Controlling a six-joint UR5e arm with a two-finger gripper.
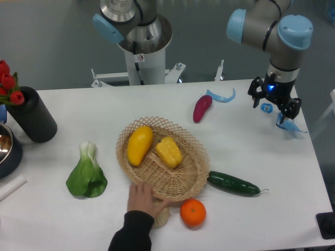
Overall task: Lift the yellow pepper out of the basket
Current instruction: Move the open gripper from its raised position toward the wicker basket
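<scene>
My gripper (277,107): fingers apart, empty, near the bench's far right corner. Yellow pepper (169,151): in the basket (193,178), mid-bench, beside a mango (139,145). A person's hand (141,198): on the basket's near rim.

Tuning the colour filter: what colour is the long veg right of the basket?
Dark green, glossy: the cucumber, beside the basket, in the fixed camera view.

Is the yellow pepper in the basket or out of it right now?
In. The yellow pepper lies inside the basket, beside a mango-shaped fruit.
</scene>
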